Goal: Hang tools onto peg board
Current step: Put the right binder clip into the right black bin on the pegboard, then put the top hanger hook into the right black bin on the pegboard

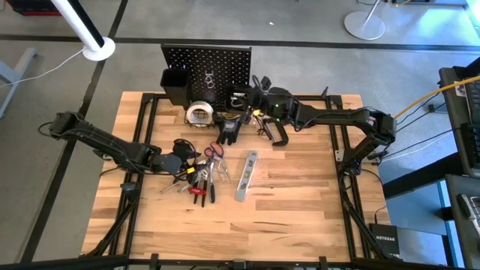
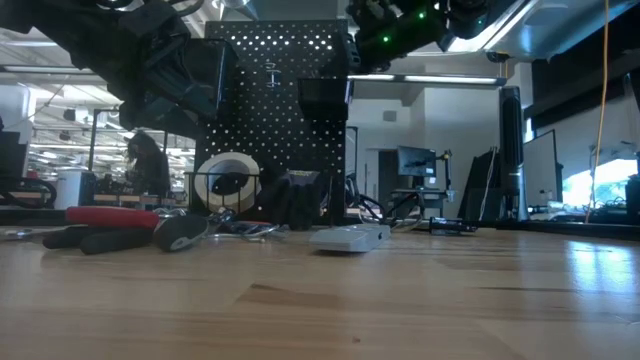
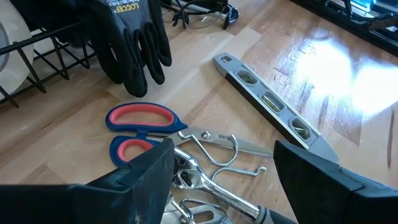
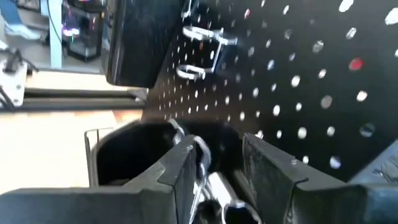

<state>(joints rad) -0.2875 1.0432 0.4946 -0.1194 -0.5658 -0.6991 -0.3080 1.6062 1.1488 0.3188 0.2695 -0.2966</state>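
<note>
The right claw (image 1: pixel 241 97) is up at the peg board (image 1: pixel 217 64), its fingers partly open around a silver tool (image 4: pixel 208 177) over a black bin (image 4: pixel 134 152), so next it should let go and back away, while the partly open, empty left claw (image 1: pixel 182 161) waits over the scissors (image 3: pixel 149 127) on the surface (image 1: pixel 300 195).

Two matte black jointed arms, each built of slim tubular links with bulkier rounded joints. The right arm (image 1: pixel 330 118) showed small green lights glowing near its wrist. Both ended in the left gripper (image 3: pixel 224 177) and right gripper (image 4: pixel 217 171), with broad, flat, angular black fingers.
</note>
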